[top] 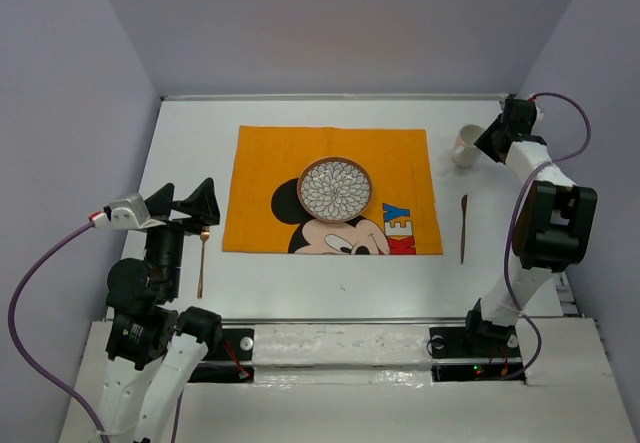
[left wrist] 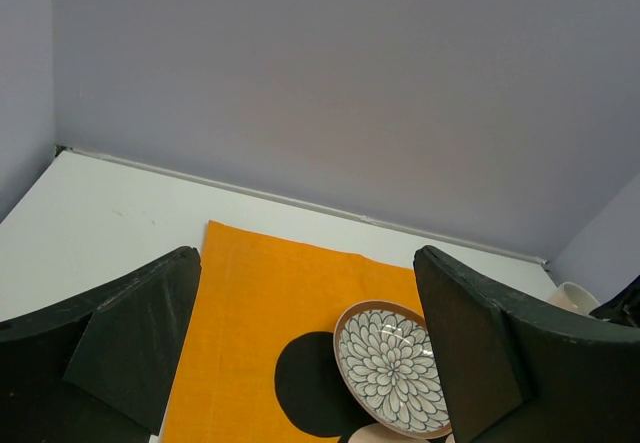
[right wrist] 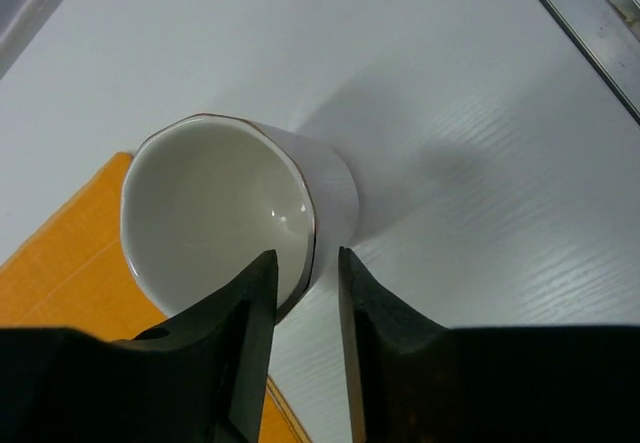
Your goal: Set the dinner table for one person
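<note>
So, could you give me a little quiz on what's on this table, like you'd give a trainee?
1. In the top view, which lies on the dinner table left of the placemat: the spoon or the knife?
2. True or false: the bowl sits on the placemat.
3. The right tool has its jaws either side of the wall of which item? A the spoon, B the cup, C the bowl.
Key: 1 spoon; 2 true; 3 B.

Cup [right wrist: 215,213] rim partly hidden (behind the right gripper [right wrist: 303,258]).
</note>
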You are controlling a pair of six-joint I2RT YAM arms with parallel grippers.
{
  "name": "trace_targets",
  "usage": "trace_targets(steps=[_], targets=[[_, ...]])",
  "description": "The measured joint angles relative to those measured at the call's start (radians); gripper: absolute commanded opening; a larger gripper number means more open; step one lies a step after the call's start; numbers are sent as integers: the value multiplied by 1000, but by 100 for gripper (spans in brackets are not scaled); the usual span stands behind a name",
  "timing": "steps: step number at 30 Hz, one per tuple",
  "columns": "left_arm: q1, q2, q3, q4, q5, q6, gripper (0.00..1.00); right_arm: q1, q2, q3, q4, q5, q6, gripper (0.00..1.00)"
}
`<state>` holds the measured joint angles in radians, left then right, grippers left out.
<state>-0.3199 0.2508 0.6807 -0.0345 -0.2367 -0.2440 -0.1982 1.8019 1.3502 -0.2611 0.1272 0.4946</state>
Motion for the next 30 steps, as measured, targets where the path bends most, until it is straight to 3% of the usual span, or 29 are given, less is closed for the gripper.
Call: trace_targets(steps=[4,5,6,21,30], targets=[[0,0,0,0,0,0,99,0,21,31,-1,-4,-5,19],[0,0,0,0,0,0,99,0,24,36,-1,-4,-9,13],[0,0,0,0,0,0,99,0,28,43,-1,-3,-9,0],[0,14,0,0,0,0,99,28,-23,81,-106,-4,-90,0],[1,16,0,0,1,0,99,169,-47,180,-121,-35,-107,0]])
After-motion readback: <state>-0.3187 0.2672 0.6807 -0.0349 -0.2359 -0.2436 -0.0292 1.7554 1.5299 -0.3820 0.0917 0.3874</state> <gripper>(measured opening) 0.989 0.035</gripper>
